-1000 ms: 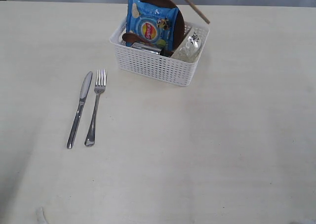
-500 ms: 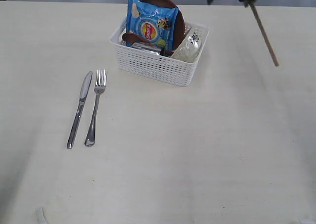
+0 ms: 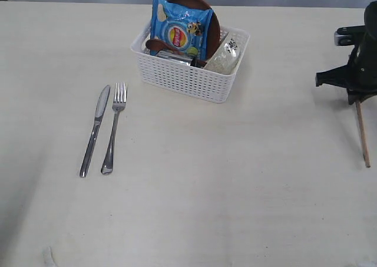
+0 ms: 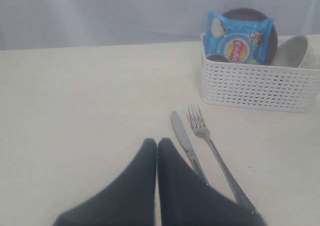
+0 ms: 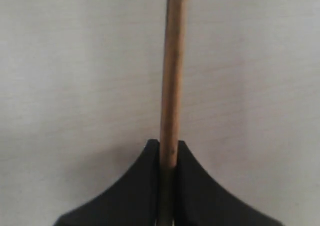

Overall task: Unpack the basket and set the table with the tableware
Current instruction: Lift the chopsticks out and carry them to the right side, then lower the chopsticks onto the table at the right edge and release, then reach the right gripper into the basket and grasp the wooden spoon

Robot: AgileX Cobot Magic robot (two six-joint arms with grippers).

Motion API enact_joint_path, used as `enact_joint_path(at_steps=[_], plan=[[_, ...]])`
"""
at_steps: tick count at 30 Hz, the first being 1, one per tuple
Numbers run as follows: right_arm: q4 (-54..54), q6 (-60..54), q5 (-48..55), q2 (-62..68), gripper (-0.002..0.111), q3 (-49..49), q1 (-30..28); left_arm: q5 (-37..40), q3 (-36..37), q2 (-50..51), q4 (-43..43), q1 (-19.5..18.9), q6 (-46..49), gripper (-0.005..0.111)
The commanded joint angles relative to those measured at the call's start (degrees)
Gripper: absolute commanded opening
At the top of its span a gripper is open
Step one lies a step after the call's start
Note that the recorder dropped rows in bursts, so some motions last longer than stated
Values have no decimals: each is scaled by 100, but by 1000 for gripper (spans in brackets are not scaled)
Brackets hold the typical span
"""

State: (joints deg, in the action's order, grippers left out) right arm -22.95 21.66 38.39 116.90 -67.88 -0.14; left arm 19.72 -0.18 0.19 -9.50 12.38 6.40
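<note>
The right gripper is clamping the chopsticks at the right edge of the table, their long axis running from the fingers toward the near side. The left gripper is hovering closed and empty well short of the knife. The right wrist view is showing the pinch. The exterior view is showing the basket well apart to the left.

The packet covers most of the plate. The basket wall hides the lower parts of everything inside, the bowl included. The right arm is cut off by the exterior view's edge. In the left wrist view the left gripper covers the handle ends of the knife and fork, and the basket runs out of frame. The right gripper hides the held end of the chopsticks; one stick or two cannot be told.
</note>
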Motion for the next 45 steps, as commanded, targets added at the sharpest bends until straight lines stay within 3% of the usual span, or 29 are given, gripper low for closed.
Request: enact_joint_path(at_steps=[1, 6, 10, 13, 26, 32, 36, 40, 45], plan=[[344, -244, -204, 165, 0, 12, 47, -10, 18, -19, 1, 33, -21, 0], [344, -244, -152, 250, 5, 12, 47, -10, 18, -19, 1, 33, -21, 0], [344, -244, 3, 250, 35, -74, 47, -10, 18, -19, 1, 33, -21, 0], [344, -259, 244, 250, 50, -206, 91, -10, 18, -19, 1, 33, -21, 0], [761, -731, 328, -831, 50, -378, 354, -10, 18, -19, 1, 33, -21, 0], [2126, -2804, -232, -1544, 49, -493, 1239, -10, 18, -19, 1, 33, -21, 0], [2654, -3856, -366, -1682, 37, -746, 2115, -10, 18, -19, 1, 33, -21, 0], [2654, -3984, -498, -1449, 24, -1205, 2721, -10, 18, -19, 1, 33, -21, 0], [2654, -3984, -324, -745, 28, -2057, 3068, -10, 18, -19, 1, 33, -21, 0]])
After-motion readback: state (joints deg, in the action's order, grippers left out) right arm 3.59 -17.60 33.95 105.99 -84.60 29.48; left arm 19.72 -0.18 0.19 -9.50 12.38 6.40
